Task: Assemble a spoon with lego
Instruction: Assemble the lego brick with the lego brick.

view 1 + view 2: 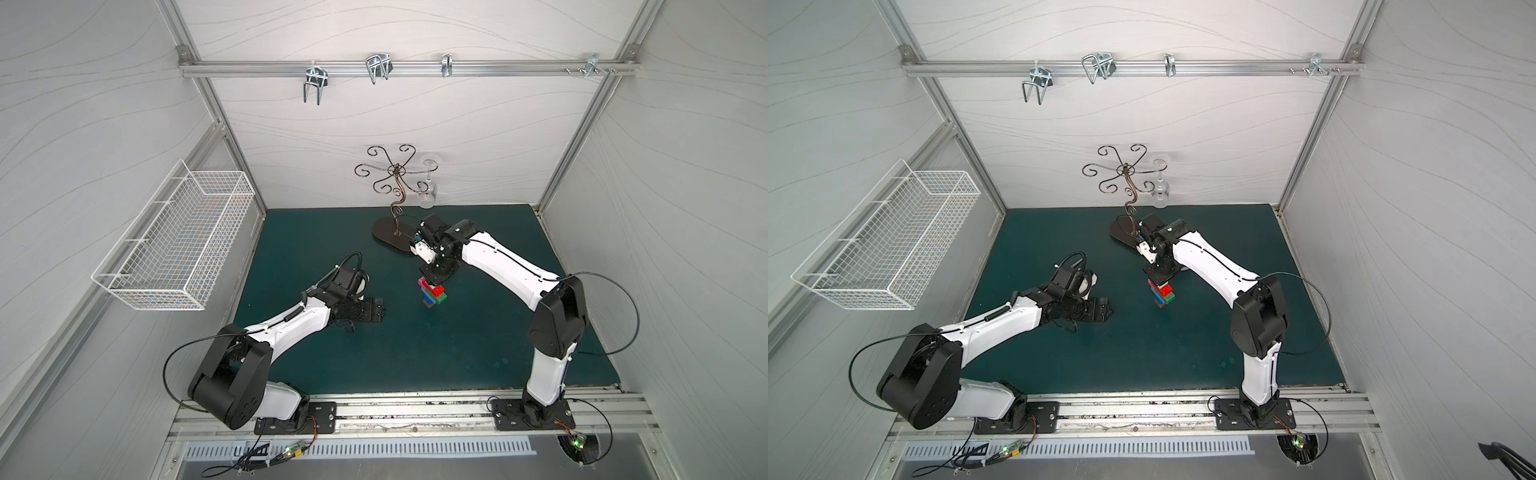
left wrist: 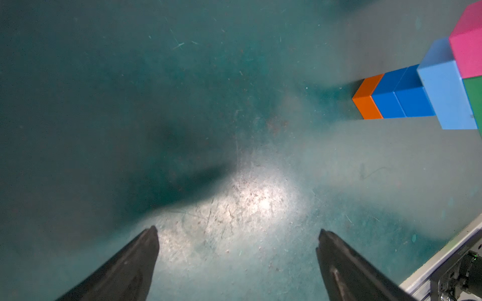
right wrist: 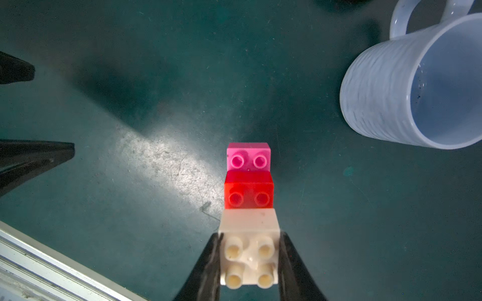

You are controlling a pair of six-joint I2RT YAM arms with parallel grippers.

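Note:
The spoon [image 1: 433, 293] [image 1: 1163, 294] stands upright on the green mat in both top views, orange foot down. The left wrist view shows its orange brick [image 2: 365, 101], two blue bricks [image 2: 399, 96], light blue brick [image 2: 443, 91], pink [image 2: 467, 39] and green [image 2: 474, 96]. My right gripper [image 1: 433, 277] [image 3: 251, 234] hangs over its top, shut on the white brick [image 3: 249, 260]. That brick sits against the red brick [image 3: 249, 192], beyond which is the pink brick [image 3: 247, 156]; whether it is pressed on I cannot tell. My left gripper [image 1: 380, 309] [image 2: 237, 232] is open and holds nothing, low over the mat left of the spoon.
A frosted white mug [image 3: 391, 91] stands upright close to the spoon. A curly metal stand [image 1: 392, 199] with a hanging wine glass [image 1: 428, 195] is at the back. A white wire basket [image 1: 174, 241] hangs on the left wall.

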